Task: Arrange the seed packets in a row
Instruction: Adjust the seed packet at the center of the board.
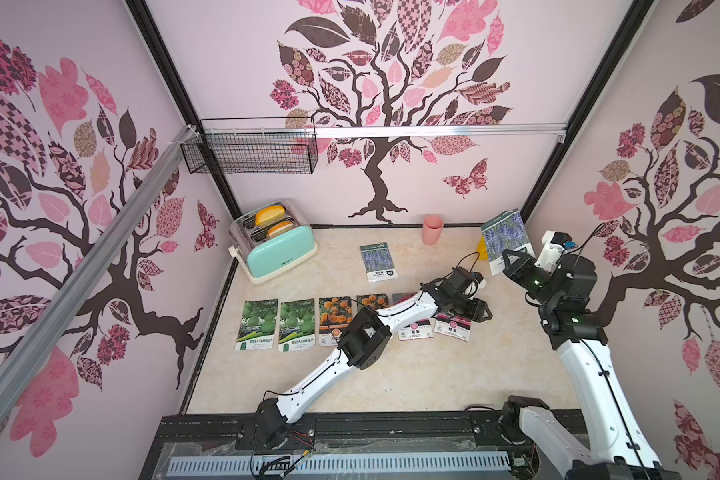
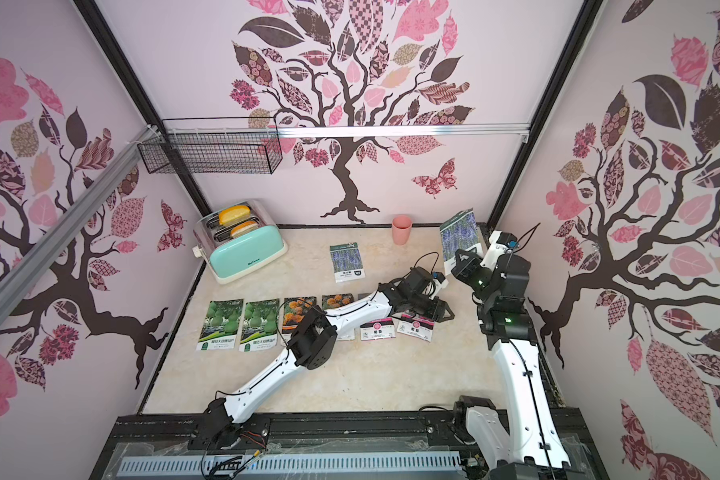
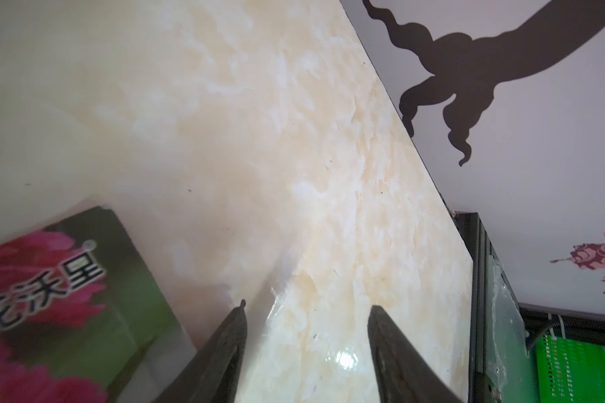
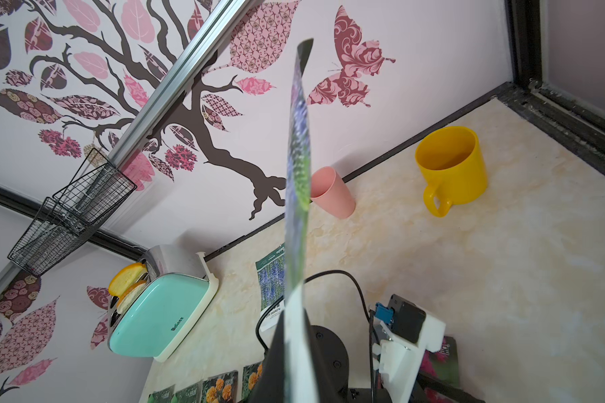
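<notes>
1. The right gripper (image 4: pixel 296 345) is clamped on the white label strip of a glossy purple lavender seed packet (image 1: pixel 504 232). The packet stands upright in the air above the far right corner of the marble-look table (image 1: pixel 391 374).
2. The left gripper (image 3: pixel 308 310) has its jaws apart over bare tabletop, just beside a magenta-flower packet (image 3: pixel 67 296) printed with white Chinese characters.
3. Green gourd packets (image 1: pixel 256 324), orange marigold packets (image 1: pixel 335 313) and the magenta ones form a row across the table's middle.
4. A second lavender packet (image 4: pixel 271 279) lies flat nearer the far edge, its strip partly reading "FLOWERS".
5. The mint-green toaster (image 4: pixel 161 317) reads "Belinee".

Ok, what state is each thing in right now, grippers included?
Left gripper: open, empty.
Right gripper: shut on lavender packet, raised.
Row packets: six, flat, face up.
Other lavender packet: flat, apart from the row.
Toaster: bread in both slots.
Pink cup: upright.
Mug: upright, empty.
</notes>
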`<state>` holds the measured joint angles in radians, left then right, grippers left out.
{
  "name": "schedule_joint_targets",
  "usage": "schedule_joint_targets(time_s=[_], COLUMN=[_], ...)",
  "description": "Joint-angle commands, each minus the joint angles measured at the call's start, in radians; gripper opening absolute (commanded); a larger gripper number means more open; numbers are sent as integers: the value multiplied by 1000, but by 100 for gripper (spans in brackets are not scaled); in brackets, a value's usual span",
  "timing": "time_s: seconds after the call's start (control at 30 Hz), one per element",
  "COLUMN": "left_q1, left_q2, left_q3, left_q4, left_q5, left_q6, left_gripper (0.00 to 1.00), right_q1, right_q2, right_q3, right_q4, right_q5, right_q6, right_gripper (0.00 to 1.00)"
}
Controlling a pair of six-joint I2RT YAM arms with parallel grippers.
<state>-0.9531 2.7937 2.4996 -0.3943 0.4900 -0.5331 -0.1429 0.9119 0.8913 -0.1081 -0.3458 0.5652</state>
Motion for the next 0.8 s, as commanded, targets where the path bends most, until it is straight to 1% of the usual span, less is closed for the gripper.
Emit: schedule_joint_targets(time_s=[0.0,0.27,0.4,0.5,0.6,0.77], left_q1=[14,39,52,54,49,26], left_q2=[33,68,73,49,7,-51], left_q3=[21,57,71,50,14,-1], left_q4=[-11,52,61,73,128,154], left_q5=[-57,-85,-80,-64,-19,49], left_q6=[-29,-96,-103,-86,-77,-35], left_gripper=[58,58,58,58,59,60], right_q1=[-3,-4,-3,-3,-4,-3], right_q2=[-13,-11,-7,-2,7,4], right_q3=[19,8,8,5,0,13], right_q4=[28,35,35,39,46,35], right_q5=[-13,-14,-14,-12,-15,0], right_q6=[6,4,1,-2,2,-10], right_gripper=[0,0,0,0,0,0])
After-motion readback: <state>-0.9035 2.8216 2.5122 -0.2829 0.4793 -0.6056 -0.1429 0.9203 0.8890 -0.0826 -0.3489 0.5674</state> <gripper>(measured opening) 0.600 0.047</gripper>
